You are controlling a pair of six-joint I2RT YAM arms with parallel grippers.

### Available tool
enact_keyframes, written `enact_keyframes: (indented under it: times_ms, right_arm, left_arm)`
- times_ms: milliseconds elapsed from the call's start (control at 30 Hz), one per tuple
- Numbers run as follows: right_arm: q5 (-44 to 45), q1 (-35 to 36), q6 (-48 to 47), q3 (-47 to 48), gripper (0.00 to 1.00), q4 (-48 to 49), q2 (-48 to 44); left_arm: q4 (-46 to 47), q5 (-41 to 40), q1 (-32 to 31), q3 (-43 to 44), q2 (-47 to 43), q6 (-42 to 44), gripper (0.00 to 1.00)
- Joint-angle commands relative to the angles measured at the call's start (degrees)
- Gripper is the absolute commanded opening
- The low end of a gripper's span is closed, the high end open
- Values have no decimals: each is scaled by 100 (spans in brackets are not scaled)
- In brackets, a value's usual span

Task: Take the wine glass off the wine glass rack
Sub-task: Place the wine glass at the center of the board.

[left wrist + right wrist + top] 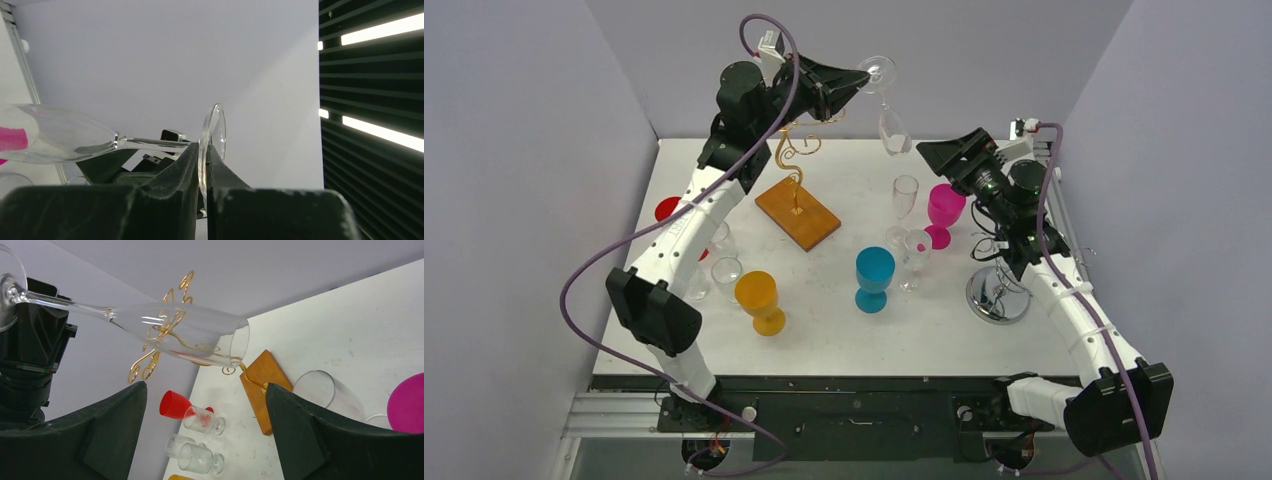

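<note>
One grip: left gripper [205, 152] clamps wine glass [65, 135] by its foot.
Right gripper [206, 395]: wide open, empty.
Risk: foot slips, glass drops.

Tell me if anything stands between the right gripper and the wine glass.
Nothing visible does. The right gripper faces the bowl of the wine glass with open jaws and only air between. The left gripper pinches the glass's foot. The gold rack stands beyond the glass.

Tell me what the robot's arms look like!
The left arm and right arm are white tubes with chunky black joints. A purple cable loops along each. The left tool and right tool are black, with two wedge-shaped fingers.
</note>
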Motion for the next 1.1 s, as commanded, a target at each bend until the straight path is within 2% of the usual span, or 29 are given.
enact_keyframes:
  times_ms: [0, 233, 567, 833, 1067]
  right_arm:
    - [-154, -76, 269, -323, 84, 1019, -360]
    - [-295, -133, 767, -882, 87, 1898, -493]
    - [-433, -133, 1594, -1243, 88, 3528, -157]
    - [-484, -132, 1728, -1087, 88, 3714, 72]
    - [-410, -141, 1537, -1095, 87, 3432, -35]
  left_arm:
    - [823, -204, -92, -201, -557, -452, 0]
    - [1137, -242, -203, -471, -772, -791, 0]
    - [1630, -154, -220, -755, -928, -1192, 0]
    - [2036, -66, -212, -1034, -1021, -1528, 0]
    - [2111, -79, -186, -1119, -1099, -1548, 0]
